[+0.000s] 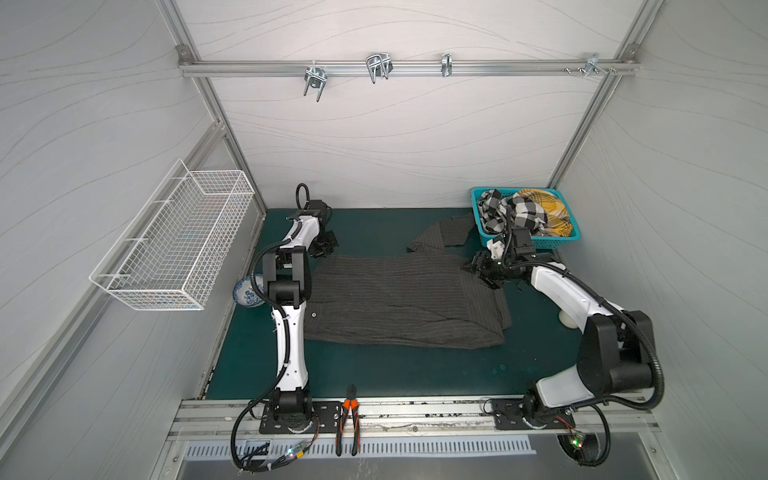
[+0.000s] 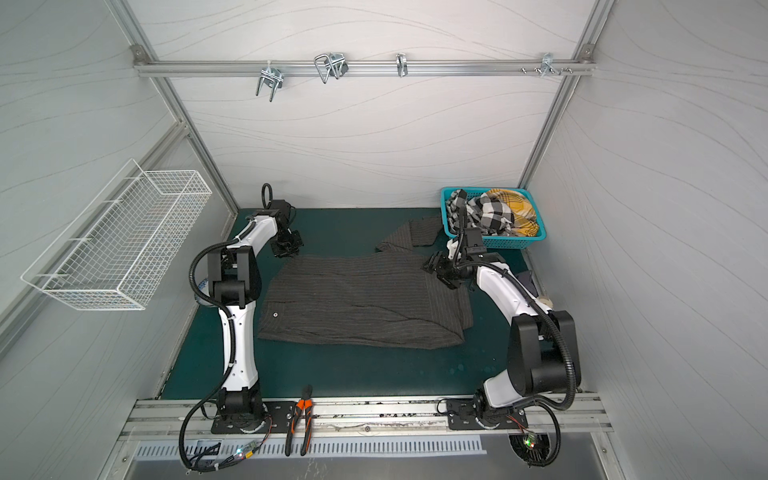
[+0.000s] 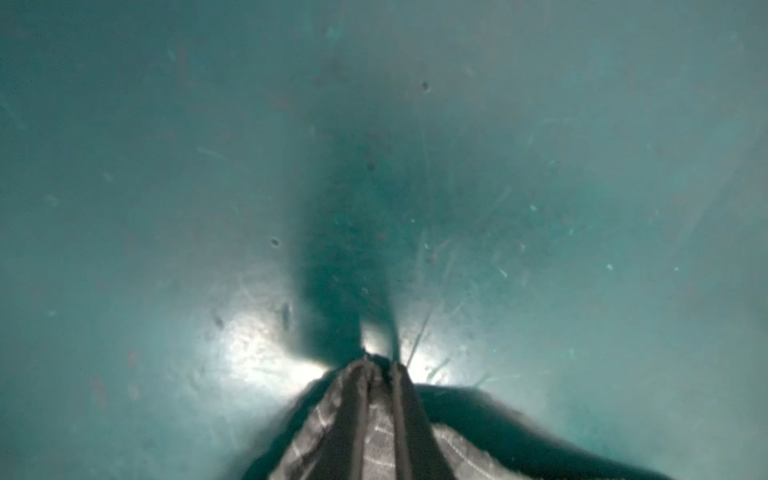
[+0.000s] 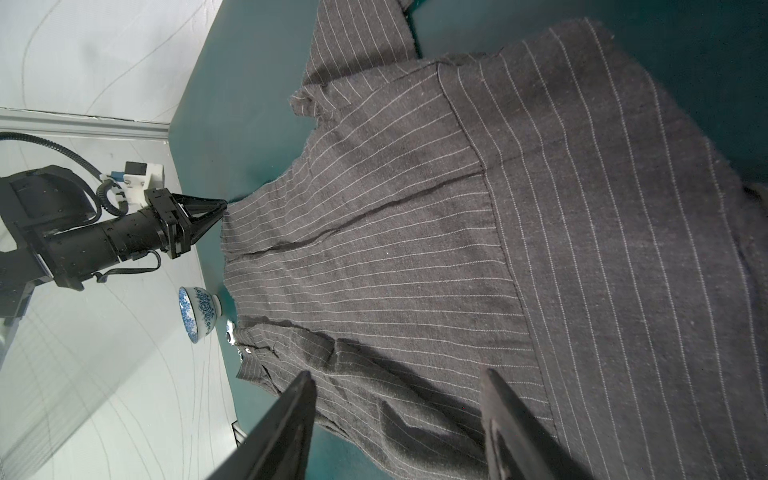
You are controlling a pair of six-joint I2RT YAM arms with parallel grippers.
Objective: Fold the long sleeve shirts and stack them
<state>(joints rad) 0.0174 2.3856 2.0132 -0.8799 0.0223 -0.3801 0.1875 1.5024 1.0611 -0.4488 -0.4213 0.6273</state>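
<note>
The long sleeve shirt (image 1: 395, 299) (image 2: 353, 299) is dark grey with thin pale pinstripes. It lies spread across the green table, with one sleeve (image 1: 444, 235) trailing toward the back. My left gripper (image 1: 321, 252) (image 3: 380, 365) is at the shirt's far left corner and is shut on a pinch of the striped cloth (image 3: 378, 440); the right wrist view shows its tip (image 4: 224, 203) biting that corner. My right gripper (image 1: 478, 270) (image 4: 395, 386) hovers over the shirt's right side, open and holding nothing. White buttons (image 4: 232, 336) show at the shirt's edge.
A blue basket (image 1: 536, 242) of checked clothes stands at the back right. A blue-and-white bowl (image 1: 248, 291) (image 4: 198, 311) sits beside the left arm. Pliers (image 1: 348, 419) lie on the front rail. A white wire basket (image 1: 174, 241) hangs on the left wall.
</note>
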